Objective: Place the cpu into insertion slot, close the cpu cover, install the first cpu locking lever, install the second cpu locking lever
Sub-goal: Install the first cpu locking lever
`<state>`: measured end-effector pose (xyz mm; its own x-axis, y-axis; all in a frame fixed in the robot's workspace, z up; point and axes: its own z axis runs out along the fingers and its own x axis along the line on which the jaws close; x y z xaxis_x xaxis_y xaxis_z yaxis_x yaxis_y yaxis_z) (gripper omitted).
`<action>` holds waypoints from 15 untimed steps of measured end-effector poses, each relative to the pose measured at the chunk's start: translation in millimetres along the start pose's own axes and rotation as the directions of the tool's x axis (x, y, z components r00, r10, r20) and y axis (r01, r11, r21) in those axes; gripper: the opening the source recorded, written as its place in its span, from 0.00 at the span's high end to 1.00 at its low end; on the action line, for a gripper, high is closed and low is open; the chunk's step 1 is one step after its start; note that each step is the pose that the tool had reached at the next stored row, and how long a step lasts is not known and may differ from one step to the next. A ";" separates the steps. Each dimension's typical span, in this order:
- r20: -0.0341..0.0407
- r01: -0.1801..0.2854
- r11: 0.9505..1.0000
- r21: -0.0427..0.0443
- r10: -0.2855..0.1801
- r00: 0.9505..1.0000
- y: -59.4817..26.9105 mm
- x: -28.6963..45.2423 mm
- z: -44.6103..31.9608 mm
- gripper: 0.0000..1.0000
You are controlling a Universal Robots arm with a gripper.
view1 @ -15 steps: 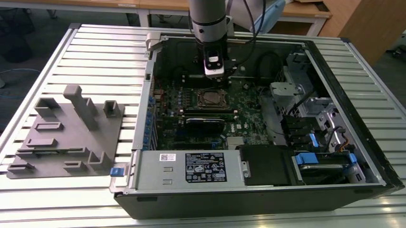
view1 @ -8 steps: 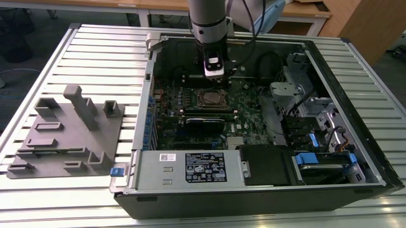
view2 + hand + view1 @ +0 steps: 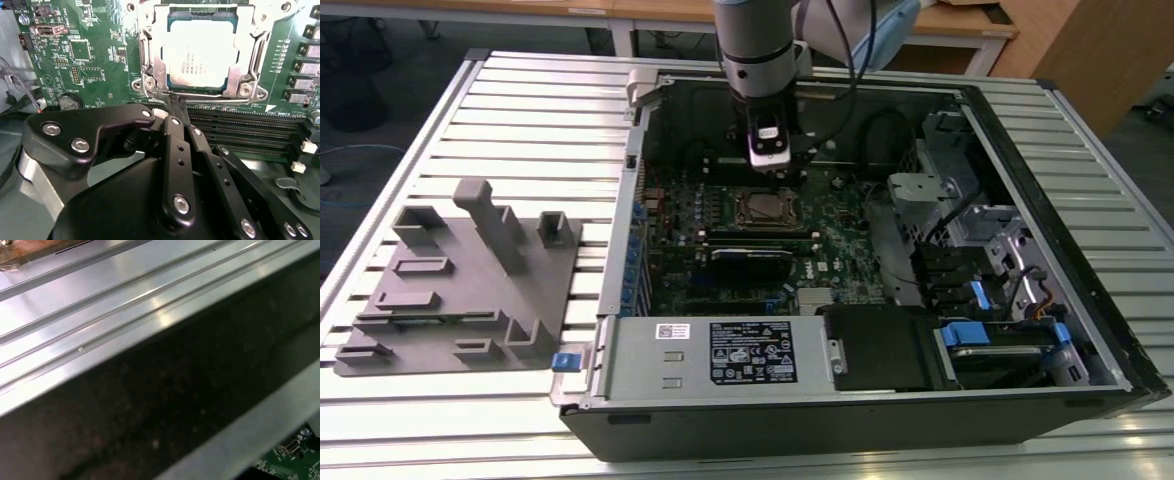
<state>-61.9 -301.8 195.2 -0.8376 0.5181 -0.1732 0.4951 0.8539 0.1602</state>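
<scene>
I see the cpu (image 3: 200, 57) seated in the slot (image 3: 150, 75), cover (image 3: 260, 47) framing it, on the green board (image 3: 90, 55). My gripper (image 3: 175, 102) sits just beside the socket's edge, fingers pinched together, holding nothing.

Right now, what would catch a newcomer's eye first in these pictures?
An open computer case lies on a ribbed metal table, its green board exposed. The arm reaches down into it, just above the insertion slot. In the second wrist view the silvery cpu sits in that slot, framed by the cpu cover, with the black gripper close by.
</scene>
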 end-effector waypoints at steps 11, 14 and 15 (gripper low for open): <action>0.005 0.001 1.000 -0.003 0.000 1.000 -1.4 0.4 2.7 0.89; 0.005 0.000 1.000 -0.003 0.000 1.000 -0.2 -0.9 -4.6 0.89; 0.005 0.000 1.000 -0.003 0.000 1.000 0.4 -1.6 -8.3 0.89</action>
<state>-62.4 -302.7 203.5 -0.8365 0.5180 -0.1784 0.4941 0.8540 0.1629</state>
